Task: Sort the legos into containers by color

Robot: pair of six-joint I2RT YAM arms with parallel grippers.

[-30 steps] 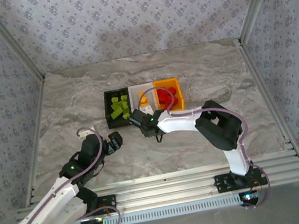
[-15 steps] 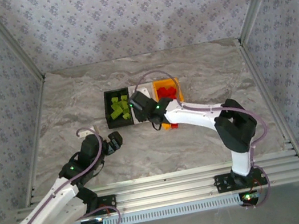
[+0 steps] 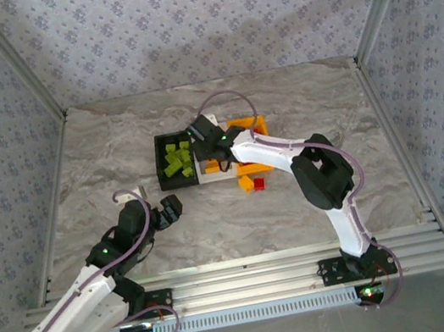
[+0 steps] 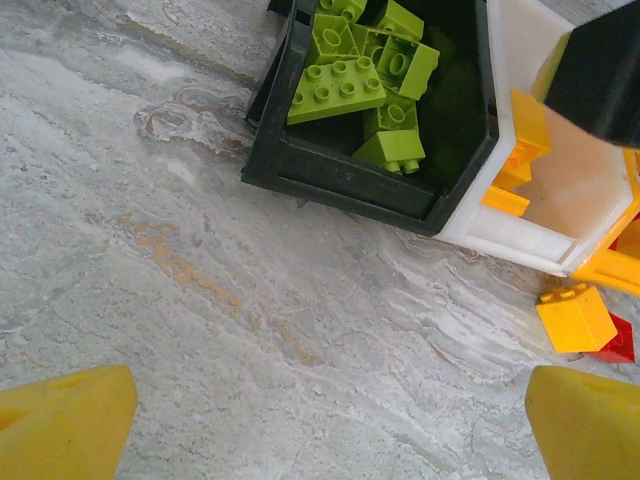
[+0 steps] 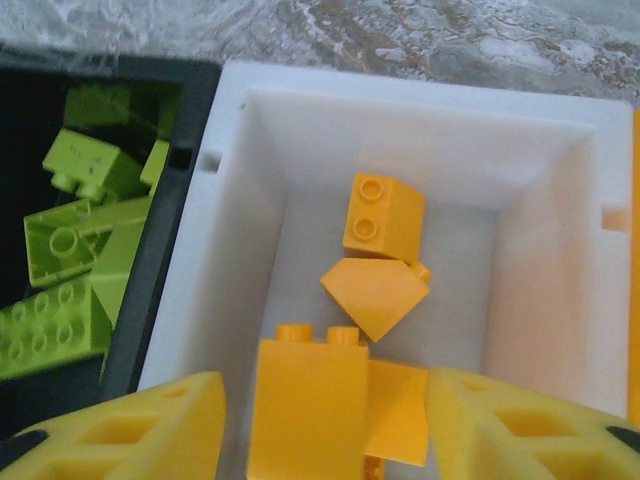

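Hovering low over the desk (image 4: pixel 200 300), the left gripper (image 3: pixel 167 207) has its fingers (image 4: pixel 65 420) wide apart and holds nothing. It is near the front left corner of the black bin (image 4: pixel 340 190) but does not touch it. This bin is the leftmost of three that stand in one row, and it holds a pile of green bricks (image 4: pixel 335 90).

Touching its right wall is the white bin (image 5: pixel 250 200), with several yellow bricks (image 5: pixel 383 215) lying on its floor. The right gripper (image 5: pixel 325 430) is directly above this bin and points down into it. Its fingers (image 5: pixel 130 430) are apart. One tall brick (image 5: pixel 305 400), also yellow, stands between them, and a gap shows between this brick and the finger on the left of the wrist view, so it is not clamped.

On the desk just in front of the bins lie a loose yellow brick (image 3: pixel 247 183) and a red brick (image 3: pixel 260 183), side by side and close together. The orange bin (image 3: pixel 247 120) ends the row on the right, and the right arm crosses over it and hides its inside.
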